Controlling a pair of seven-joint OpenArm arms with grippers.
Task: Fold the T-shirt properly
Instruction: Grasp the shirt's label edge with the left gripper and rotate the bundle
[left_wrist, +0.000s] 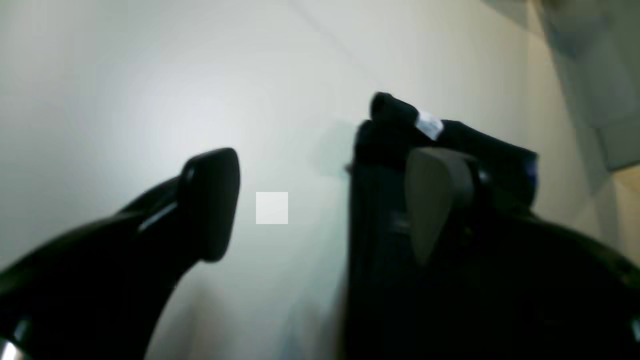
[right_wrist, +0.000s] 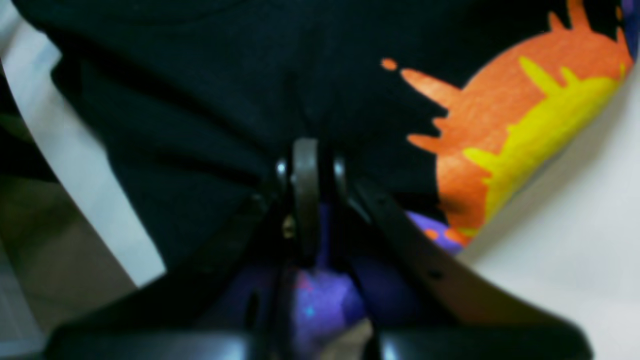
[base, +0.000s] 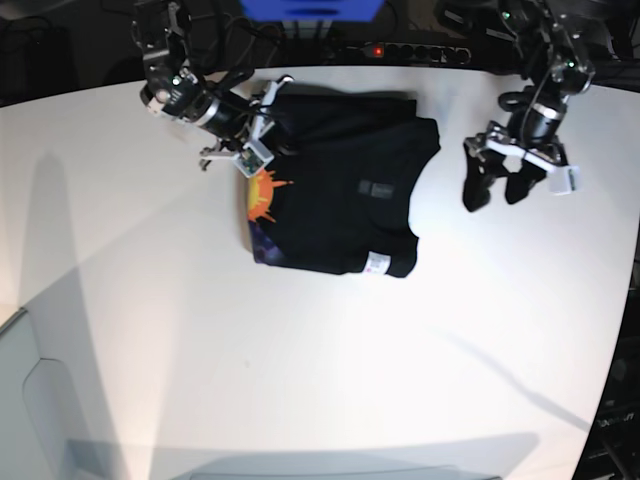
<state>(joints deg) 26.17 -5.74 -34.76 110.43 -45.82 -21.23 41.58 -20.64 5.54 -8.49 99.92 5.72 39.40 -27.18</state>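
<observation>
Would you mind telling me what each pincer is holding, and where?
The right pincer is shut on the T-shirt, at its edge beside the orange print. The left pincer is open, holding nothing.

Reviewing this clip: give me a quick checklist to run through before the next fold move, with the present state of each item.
1. Right gripper has cloth: ok, shut on the T-shirt at its printed edge.
2. Left gripper free: ok, jaws wide open, above the table, apart from the shirt in the base view.
3. Shirt compact: ok, folded into a rough rectangle.
4. Print tucked in: not ok, orange and purple show along one edge.
5. White label hidden: not ok, it shows at the near edge.
6. Layers flat under the right grip: cannot tell, the wrist view is too close and blurred.
</observation>
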